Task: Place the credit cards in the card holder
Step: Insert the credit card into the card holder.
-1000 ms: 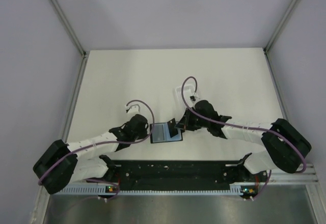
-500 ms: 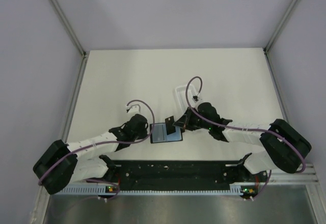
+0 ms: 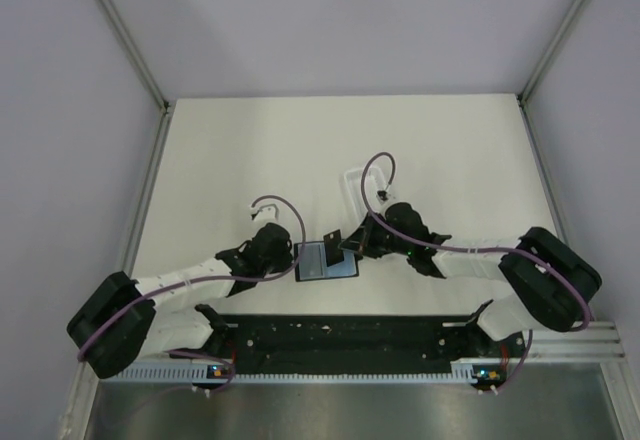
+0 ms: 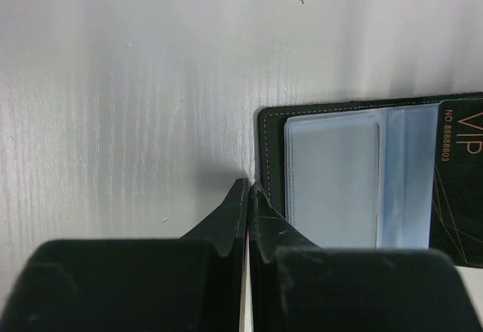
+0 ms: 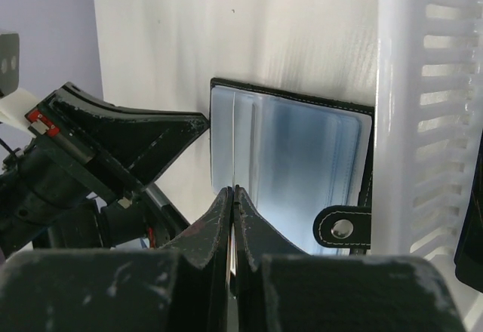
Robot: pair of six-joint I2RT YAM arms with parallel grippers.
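Observation:
The card holder (image 3: 318, 261) lies open on the table, its blue-grey clear pockets (image 4: 332, 181) facing up. My left gripper (image 4: 249, 185) is shut with nothing in it, its tips pressing the table at the holder's left edge. My right gripper (image 5: 233, 190) is shut on a dark credit card (image 3: 333, 241), which stands on edge over the pockets. From the right wrist this card shows only as a thin line. In the left wrist view its face (image 4: 459, 181) reads VIP. The left gripper (image 5: 204, 122) also shows in the right wrist view, beside the holder (image 5: 290, 158).
A long white ribbed tray (image 3: 352, 182) lies just behind the right gripper, close to the holder's right side (image 5: 423, 121). Something dark (image 5: 473, 226) shows through its slots. The holder's snap tab (image 5: 343, 229) lies folded inward, away from the tray. Grey walls enclose the table.
The right gripper has carried the card a little to the left, over the open holder. The left gripper has stayed at the holder's edge.

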